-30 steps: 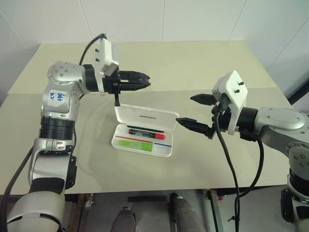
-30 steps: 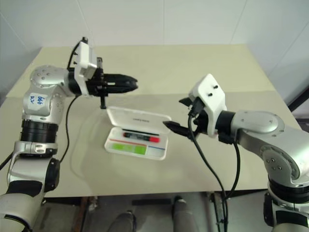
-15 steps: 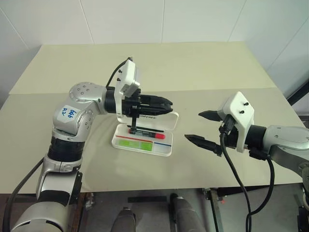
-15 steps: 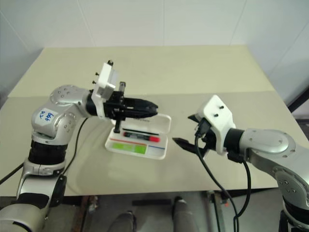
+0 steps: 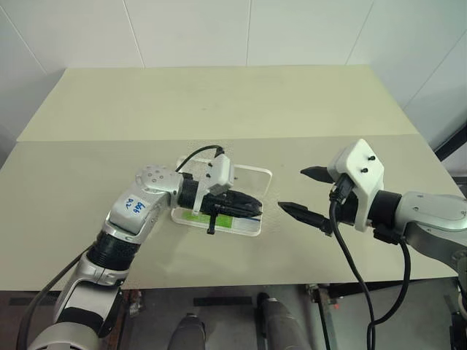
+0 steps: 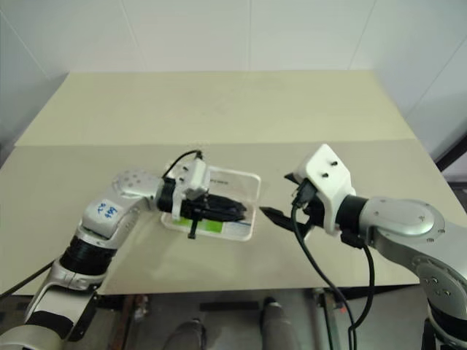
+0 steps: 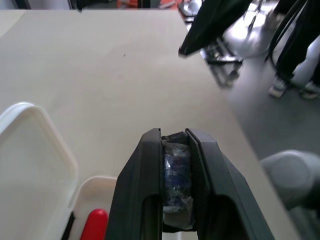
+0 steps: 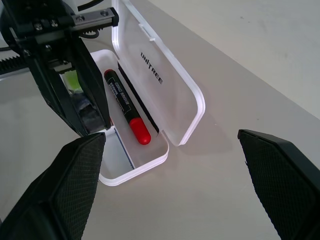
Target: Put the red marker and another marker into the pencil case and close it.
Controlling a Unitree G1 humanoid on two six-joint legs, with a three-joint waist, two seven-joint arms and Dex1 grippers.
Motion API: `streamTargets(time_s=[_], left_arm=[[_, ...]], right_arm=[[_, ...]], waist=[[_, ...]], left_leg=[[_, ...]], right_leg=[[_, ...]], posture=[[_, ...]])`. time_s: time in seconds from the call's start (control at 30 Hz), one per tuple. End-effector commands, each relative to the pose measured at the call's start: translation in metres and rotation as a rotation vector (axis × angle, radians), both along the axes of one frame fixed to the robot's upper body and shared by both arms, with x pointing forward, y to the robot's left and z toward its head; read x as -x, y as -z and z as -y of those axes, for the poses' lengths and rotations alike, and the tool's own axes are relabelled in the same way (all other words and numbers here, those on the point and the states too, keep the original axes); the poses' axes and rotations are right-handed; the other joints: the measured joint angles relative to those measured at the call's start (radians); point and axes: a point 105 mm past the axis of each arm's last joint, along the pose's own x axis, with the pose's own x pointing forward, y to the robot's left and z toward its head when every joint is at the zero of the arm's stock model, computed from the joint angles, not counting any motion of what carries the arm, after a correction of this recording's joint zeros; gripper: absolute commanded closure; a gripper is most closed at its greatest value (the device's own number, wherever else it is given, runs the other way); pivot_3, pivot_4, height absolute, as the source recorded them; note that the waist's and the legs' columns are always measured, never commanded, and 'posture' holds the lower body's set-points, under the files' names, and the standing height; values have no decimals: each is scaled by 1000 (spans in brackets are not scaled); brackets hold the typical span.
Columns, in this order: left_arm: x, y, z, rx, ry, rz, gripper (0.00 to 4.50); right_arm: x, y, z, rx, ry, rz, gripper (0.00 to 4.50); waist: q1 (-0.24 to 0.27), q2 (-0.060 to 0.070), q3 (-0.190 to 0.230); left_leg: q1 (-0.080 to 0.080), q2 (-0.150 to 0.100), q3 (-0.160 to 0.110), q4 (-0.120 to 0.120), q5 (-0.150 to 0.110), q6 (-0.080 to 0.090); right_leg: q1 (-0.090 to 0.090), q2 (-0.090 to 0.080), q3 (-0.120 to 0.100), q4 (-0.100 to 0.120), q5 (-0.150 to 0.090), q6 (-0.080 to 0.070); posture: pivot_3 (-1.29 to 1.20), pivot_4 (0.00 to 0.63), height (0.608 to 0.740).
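The pencil case [image 8: 150,157] lies open in the middle of the table, its lid [image 5: 257,175] tilted back. The red marker [image 8: 127,112] lies in the tray along the hinge side. A flat lime-green thing lies in the tray's front part, partly hidden by my left arm. My left gripper [image 5: 257,208] hangs low over the tray and points right, fingers closed on a small plastic-wrapped thing, close above the red marker, whose red end [image 7: 94,225] shows beside it. My right gripper [image 5: 292,189] hovers just right of the case, open wide and holding nothing.
The beige table [image 5: 241,109] has free room behind the case and in front of it. My left forearm [image 5: 139,215] reaches over the table left of the case. A cable [image 5: 350,262] hangs from my right wrist past the front edge.
My left arm has swung down from above the case, and its gripper now sits low over the tray. My right gripper drew back a little to the right, then kept still.
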Motion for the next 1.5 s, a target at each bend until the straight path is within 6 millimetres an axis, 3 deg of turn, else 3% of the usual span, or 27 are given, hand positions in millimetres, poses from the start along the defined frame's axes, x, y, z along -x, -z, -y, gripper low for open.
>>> streamTargets(time_s=[0.03, 0.57, 1.03, 1.43, 1.5], left_arm=[[-4, 14, 1, -49, 10, 59, 4137], [-8, 22, 14, -59, 83, 107, 4137], [-11, 26, 9, -95, 108, 159, 4137], [-13, 22, 8, -76, 107, 175, 99], [-12, 21, 8, -76, 109, 175, 43]], right_arm=[[3, -7, 2, 8, 9, 43, 0], [4, -6, 4, 7, 29, 42, 0], [3, -6, 6, 10, 47, 44, 0], [3, -6, 6, 10, 50, 44, 0], [3, -6, 6, 10, 49, 44, 0]], waist=[[0, 0, 0], [0, 0, 0], [0, 0, 0], [0, 0, 0], [0, 0, 0]], left_leg=[[0, 0, 0, 0, 0, 0], [0, 0, 0, 0, 0, 0], [0, 0, 0, 0, 0, 0], [0, 0, 0, -1, 0, 0], [0, 0, 0, -1, 0, 0]], right_leg=[[0, 0, 0, 0, 0, 0], [1, 0, 0, 0, 0, 0], [1, 0, 0, 0, 0, 0], [1, 0, 0, 0, 0, 0], [1, 0, 0, 0, 0, 0]], posture=[[0, 150, 740], [0, 150, 740], [0, 150, 740], [0, 150, 740], [0, 150, 740]])
